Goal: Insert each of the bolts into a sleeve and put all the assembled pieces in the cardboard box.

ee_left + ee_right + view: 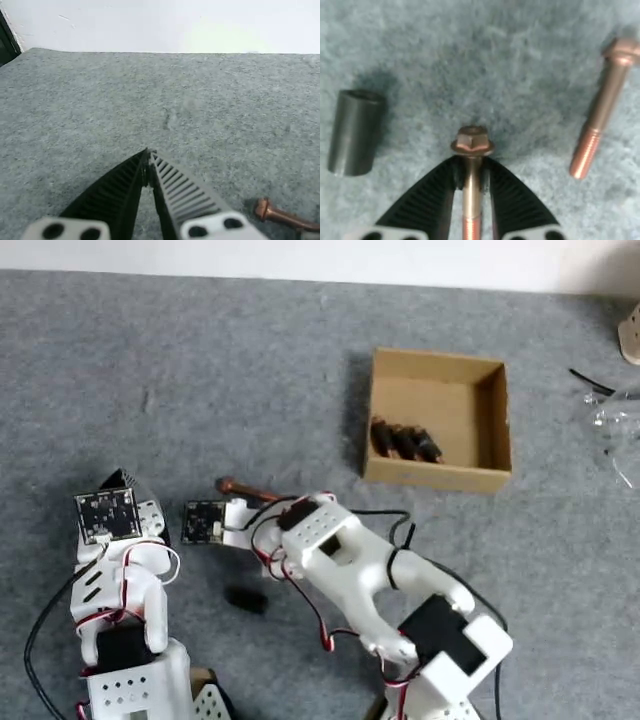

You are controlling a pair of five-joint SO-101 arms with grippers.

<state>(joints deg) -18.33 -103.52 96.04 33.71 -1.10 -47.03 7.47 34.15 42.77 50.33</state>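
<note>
My right gripper [472, 169] is shut on the shank of a copper bolt [472, 142], just below its hex head and close above the grey carpet. To one side of it lies a black sleeve [355, 132], [245, 598]; to the other, a second copper bolt [602, 107], [250, 490]. That loose bolt [277, 214] also appears beside my left gripper [148, 156], which is shut on nothing and sits well above the carpet at the left [118, 480]. The cardboard box [490, 405] stands at the back right with three assembled pieces [403, 443] side by side in its front left part.
The right arm [340, 550] stretches across the middle of the carpet, covering the held bolt from above. Clear plastic bits and a black cable [605, 405] lie at the far right edge. Bare carpet stretches between the arms and the box.
</note>
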